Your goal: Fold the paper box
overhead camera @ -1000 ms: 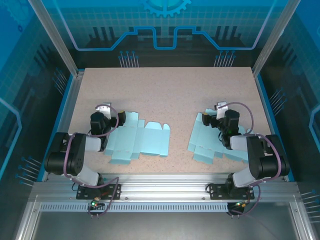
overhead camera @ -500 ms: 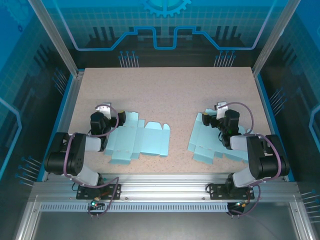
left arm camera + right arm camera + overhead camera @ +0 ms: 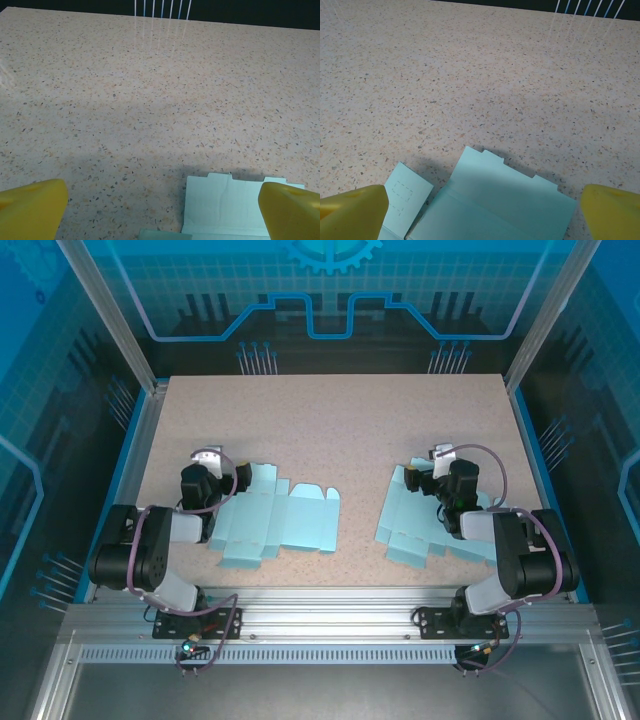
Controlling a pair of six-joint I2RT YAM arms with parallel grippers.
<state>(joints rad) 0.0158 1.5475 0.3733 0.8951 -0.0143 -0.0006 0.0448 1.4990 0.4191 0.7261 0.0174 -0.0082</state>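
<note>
Two flat light-blue paper box blanks lie unfolded on the speckled table. The left blank (image 3: 278, 521) sits just right of my left gripper (image 3: 212, 476). In the left wrist view one tabbed flap of that blank (image 3: 225, 204) pokes in at the bottom, between the wide-apart yellow fingertips (image 3: 33, 207) of the open left gripper (image 3: 160, 216). The right blank (image 3: 412, 520) lies partly under my right gripper (image 3: 442, 474). In the right wrist view the right gripper (image 3: 482, 216) is open low over that blank's flaps (image 3: 495, 197), holding nothing.
The speckled tabletop (image 3: 340, 425) stretches bare behind both blanks. Blue rails (image 3: 128, 450) and aluminium frame posts (image 3: 540, 325) border the table on both sides. Both arm bases stand at the near edge (image 3: 320, 592).
</note>
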